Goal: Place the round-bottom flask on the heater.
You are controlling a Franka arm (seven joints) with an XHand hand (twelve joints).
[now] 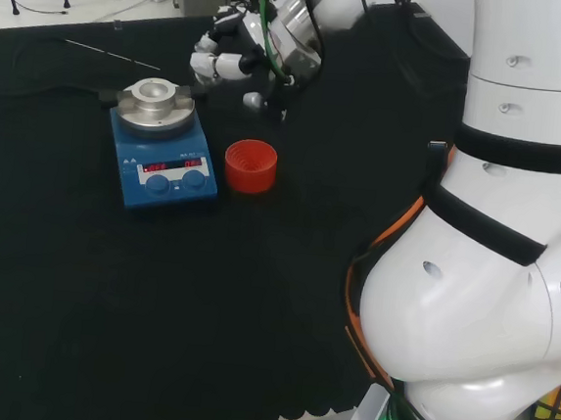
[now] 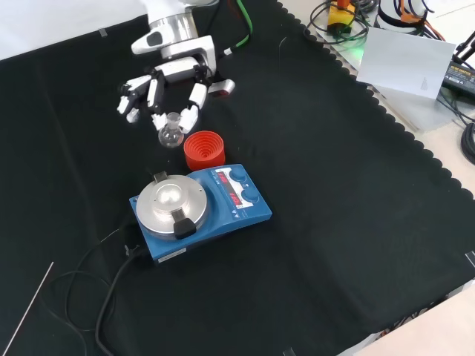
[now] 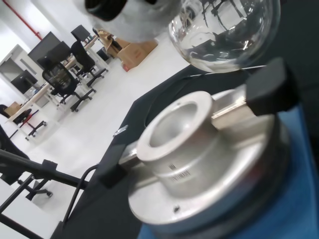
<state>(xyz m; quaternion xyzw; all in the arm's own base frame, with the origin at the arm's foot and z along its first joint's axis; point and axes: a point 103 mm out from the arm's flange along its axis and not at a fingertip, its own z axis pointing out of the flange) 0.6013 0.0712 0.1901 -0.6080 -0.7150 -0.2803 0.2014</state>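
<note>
I've got the black and white hand (image 2: 167, 83) pinching the small clear glass round-bottom flask (image 2: 171, 135) by its neck, bulb hanging beneath my fingertips beside the blue heater (image 2: 199, 206), and it looks light, slick, breakable.

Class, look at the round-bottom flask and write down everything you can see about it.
The round-bottom flask is a small vessel of clear glass with a globe-shaped bulb and a short neck at the top. It looks empty. It hangs upright in the air, held at the neck by the curled fingertips of the robot hand. In the front view it sits just left of the red ribbed stand and beyond the blue heater. In the wrist view its bulb hovers near the heater's metal cup, not touching it.
</note>
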